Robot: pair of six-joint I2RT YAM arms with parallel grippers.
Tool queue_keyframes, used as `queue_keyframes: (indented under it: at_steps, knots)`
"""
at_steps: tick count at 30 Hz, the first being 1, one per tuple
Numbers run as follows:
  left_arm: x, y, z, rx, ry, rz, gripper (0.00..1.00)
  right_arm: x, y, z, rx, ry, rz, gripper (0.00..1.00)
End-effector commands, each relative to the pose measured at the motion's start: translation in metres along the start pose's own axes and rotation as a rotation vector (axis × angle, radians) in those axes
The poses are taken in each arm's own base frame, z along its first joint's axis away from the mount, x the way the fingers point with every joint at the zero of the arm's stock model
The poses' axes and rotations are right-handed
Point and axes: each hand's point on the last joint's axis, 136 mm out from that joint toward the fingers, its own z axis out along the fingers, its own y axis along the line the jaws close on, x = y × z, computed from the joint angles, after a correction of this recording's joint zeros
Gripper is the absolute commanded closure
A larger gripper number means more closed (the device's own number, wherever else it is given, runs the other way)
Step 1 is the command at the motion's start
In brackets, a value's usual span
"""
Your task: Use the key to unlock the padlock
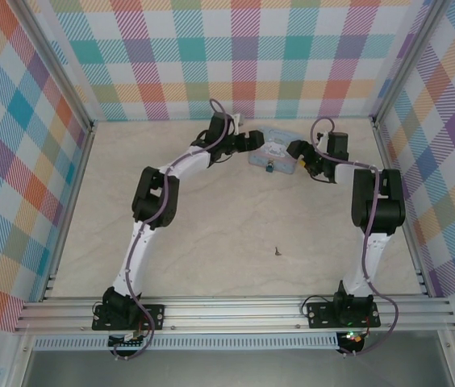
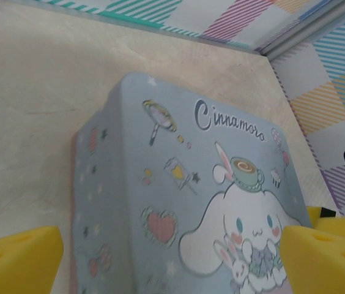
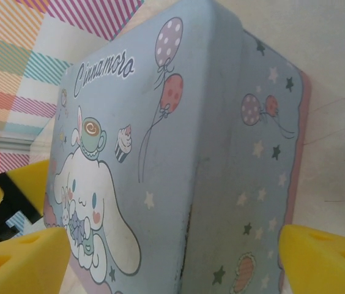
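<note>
Your two arms: white links, black joints, looping purple cables, black base plates, yellow fingers.

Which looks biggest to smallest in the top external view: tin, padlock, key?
1. tin: clearly the largest.
2. padlock: small, but visibly bigger than the key.
3. key: just a tiny speck.
</note>
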Motion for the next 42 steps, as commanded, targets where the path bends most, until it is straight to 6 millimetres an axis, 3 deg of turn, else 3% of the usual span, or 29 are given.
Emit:
queue_keyframes:
  at_steps: [1, 5, 8, 19, 25, 32, 36, 42]
  knots:
    - [0.007, -0.009, 0.011, 0.008, 0.055, -0.01, 0.09, -0.008, 0.021, 0.004, -0.092, 0.0, -0.021, 0.14]
    - [0.008, -0.021, 0.019, 0.018, 0.09, 0.023, 0.11, -0.002, 0.029, 0.006, -0.128, 0.02, -0.034, 0.17]
    - [0.019, -0.025, 0.022, 0.013, 0.144, 0.04, 0.13, 0.005, 0.038, 0.007, -0.155, 0.044, -0.047, 0.19]
    - [0.024, -0.032, 0.011, -0.016, 0.159, 0.082, 0.19, 0.036, 0.055, 0.007, -0.172, 0.095, -0.091, 0.19]
    - [0.026, -0.024, -0.01, -0.038, 0.088, 0.082, 0.19, 0.049, 0.06, 0.008, -0.171, 0.114, -0.102, 0.19]
    - [0.037, -0.024, -0.04, -0.043, 0.071, 0.086, 0.19, 0.072, 0.082, 0.009, -0.199, 0.145, -0.141, 0.19]
    - [0.044, -0.022, -0.06, -0.049, 0.059, 0.08, 0.19, 0.097, 0.096, 0.005, -0.211, 0.174, -0.163, 0.18]
    - [0.065, -0.017, -0.093, -0.064, 0.063, 0.068, 0.19, 0.152, 0.115, -0.007, -0.233, 0.24, -0.203, 0.18]
